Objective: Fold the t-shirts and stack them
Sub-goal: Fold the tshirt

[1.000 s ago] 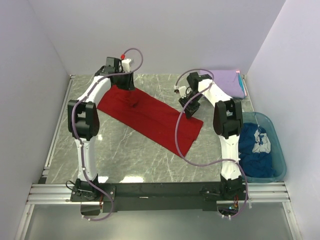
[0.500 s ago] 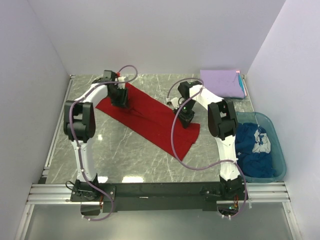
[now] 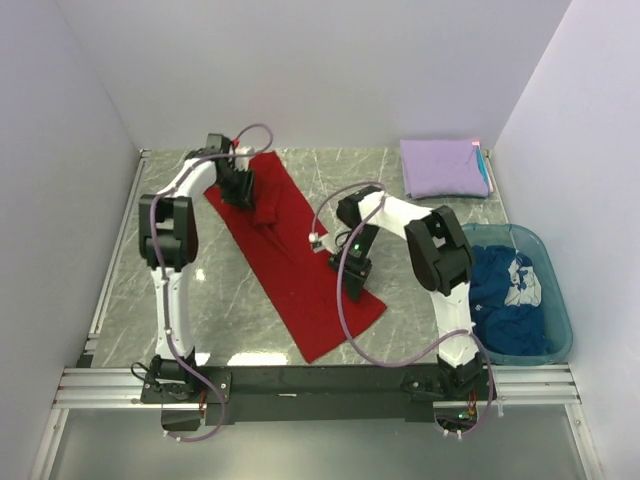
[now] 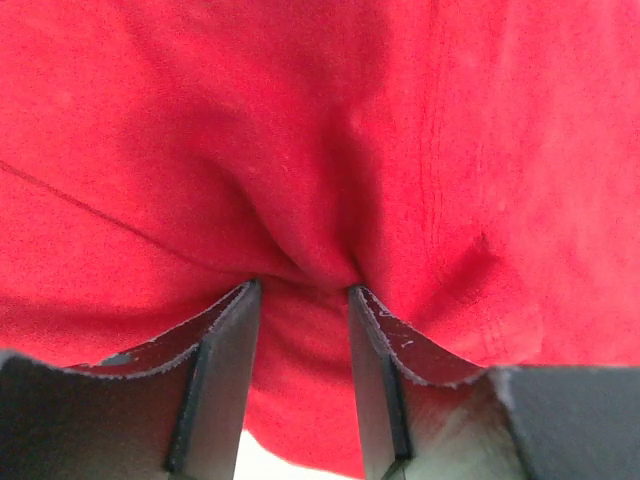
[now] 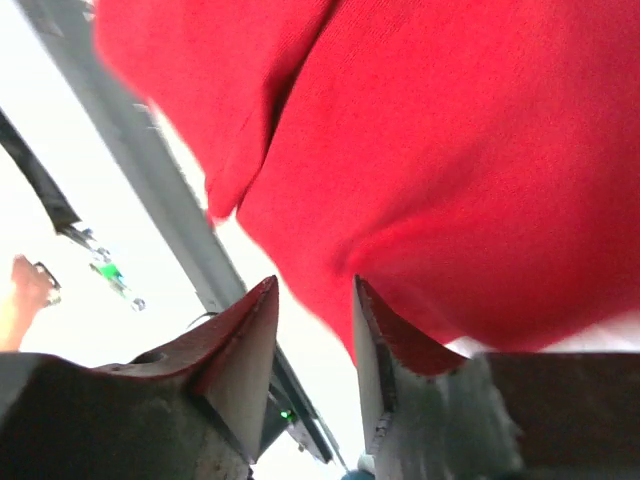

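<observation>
The red t-shirt lies as a long folded strip from the far left toward the near middle of the table. My left gripper sits at its far end, part open, with a puckered fold of red cloth between its fingers. My right gripper hovers at the strip's right edge near its near end. In the right wrist view this gripper stands open, with red cloth above its tips and bright background in the gap. The lavender t-shirt lies folded at the far right. The dark blue t-shirt is bunched in the tub.
The teal plastic tub stands at the right edge of the table. White walls close in the table at the left, back and right. Bare marble shows to the left of the strip, and the black rail with the arm bases runs along the near edge.
The red shirt swung from a diagonal across the table to a strip pointing toward the near edge. My right gripper carried its end nearer and opened. The left gripper stayed on the far end.
</observation>
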### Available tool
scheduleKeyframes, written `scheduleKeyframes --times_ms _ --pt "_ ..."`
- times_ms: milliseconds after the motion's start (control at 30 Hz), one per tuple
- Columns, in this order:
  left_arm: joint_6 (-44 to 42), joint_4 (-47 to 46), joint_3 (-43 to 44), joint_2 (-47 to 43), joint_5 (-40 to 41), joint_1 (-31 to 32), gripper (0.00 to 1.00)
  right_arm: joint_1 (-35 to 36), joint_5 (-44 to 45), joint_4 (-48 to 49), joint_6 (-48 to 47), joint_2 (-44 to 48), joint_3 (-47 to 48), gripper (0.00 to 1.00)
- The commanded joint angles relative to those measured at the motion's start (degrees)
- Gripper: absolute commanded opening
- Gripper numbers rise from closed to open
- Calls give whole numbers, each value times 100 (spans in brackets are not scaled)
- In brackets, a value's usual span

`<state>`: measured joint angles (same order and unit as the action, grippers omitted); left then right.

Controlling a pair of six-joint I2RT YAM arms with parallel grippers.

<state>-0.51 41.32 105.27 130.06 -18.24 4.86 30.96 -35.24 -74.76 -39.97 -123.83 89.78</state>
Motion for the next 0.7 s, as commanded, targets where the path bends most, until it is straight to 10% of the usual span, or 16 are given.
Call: scheduleKeyframes --times_ms 0,200,333,667 --pt "-414 -46 1305 844 -145 287 47 -484 -834 -460 -327 676 424 44" --pt "-704 -149 3482 1980 -523 656 52 -1628 -871 -470 110 614 1393 49" --pt "-600 -1886 2447 1094 -479 700 64 -1707 -896 -57 340 755 1227 50" --pt "16 -1909 848 -1094 -1005 121 69 -689 -387 1304 885 738 120 36"
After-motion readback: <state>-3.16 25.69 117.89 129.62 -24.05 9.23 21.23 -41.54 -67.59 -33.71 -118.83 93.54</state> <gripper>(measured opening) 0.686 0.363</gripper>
